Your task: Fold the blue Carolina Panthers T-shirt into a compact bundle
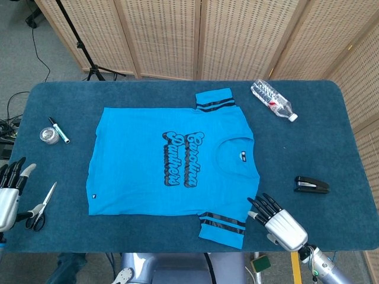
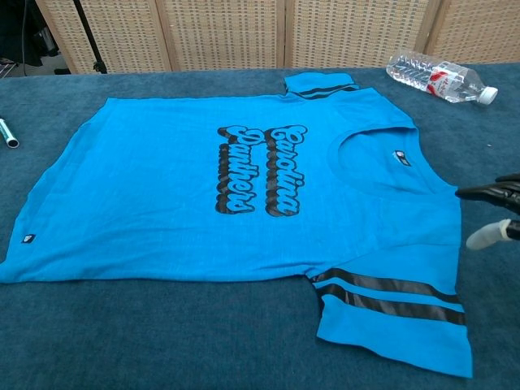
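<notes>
My right hand [image 1: 283,223] hovers at the near edge of the counter [image 1: 320,118], fingers spread and holding nothing, its fingertips [image 2: 487,192] just beside the shirt's near striped sleeve [image 1: 222,226]. My left hand [image 1: 10,192] sits at the near left corner, fingers apart and empty too, next to a pair of scissors [image 1: 41,207].

The blue T-shirt [image 1: 172,163] lies flat and unfolded in the middle of the counter, print facing up, collar toward my right and hem toward my left. Its lettering [image 2: 258,169] runs across the chest. A black stapler [image 1: 311,185] rests to the right of the shirt, well apart from it.

Farther back on the left are a small round tin [image 1: 49,135] and a marker [image 1: 58,129] close together. The far striped sleeve [image 1: 214,99] points away from me, and a plastic water bottle [image 1: 273,101] lies on its side near the far right.
</notes>
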Available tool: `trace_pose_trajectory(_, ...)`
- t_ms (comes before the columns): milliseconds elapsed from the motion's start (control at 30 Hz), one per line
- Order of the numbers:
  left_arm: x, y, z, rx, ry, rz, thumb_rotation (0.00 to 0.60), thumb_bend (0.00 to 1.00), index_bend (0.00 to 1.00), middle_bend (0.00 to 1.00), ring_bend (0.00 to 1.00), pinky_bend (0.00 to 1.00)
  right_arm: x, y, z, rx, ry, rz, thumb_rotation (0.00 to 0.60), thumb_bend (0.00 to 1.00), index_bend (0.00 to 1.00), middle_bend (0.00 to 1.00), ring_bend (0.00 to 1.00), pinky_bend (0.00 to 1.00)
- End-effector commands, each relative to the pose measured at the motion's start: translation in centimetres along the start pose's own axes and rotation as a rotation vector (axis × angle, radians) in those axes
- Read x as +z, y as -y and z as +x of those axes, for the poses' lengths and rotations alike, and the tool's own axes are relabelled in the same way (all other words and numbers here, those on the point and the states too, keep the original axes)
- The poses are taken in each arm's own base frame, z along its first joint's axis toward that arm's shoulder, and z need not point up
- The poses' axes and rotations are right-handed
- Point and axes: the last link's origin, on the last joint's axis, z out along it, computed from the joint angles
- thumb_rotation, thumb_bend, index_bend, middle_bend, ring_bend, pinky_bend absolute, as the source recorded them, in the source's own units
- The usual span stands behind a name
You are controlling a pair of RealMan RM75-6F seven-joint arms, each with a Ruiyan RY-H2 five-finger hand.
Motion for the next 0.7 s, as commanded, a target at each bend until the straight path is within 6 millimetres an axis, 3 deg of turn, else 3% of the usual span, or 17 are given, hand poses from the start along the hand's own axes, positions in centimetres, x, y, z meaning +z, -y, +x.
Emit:
trace_pose_trajectory(33,0.1,0.0,0.0,0.000,0.001,0.002,0.600,0.00,0.00,0.00,0.00,0.00,0.1,0.3,-0.7,0.006,0.011,0.021,0.600,0.05,0.30,0.01,0.00,0.00)
trace_pose_trajectory(700,0.0,-0.1,-0.1,-0.002,0.003,0.005,0.600,0.00,0.00,0.00,0.00,0.00,2.2,2.3,-2.2,0.018,0.027,0.077,0.600,0.07,0.34,0.04,0.00,0.00)
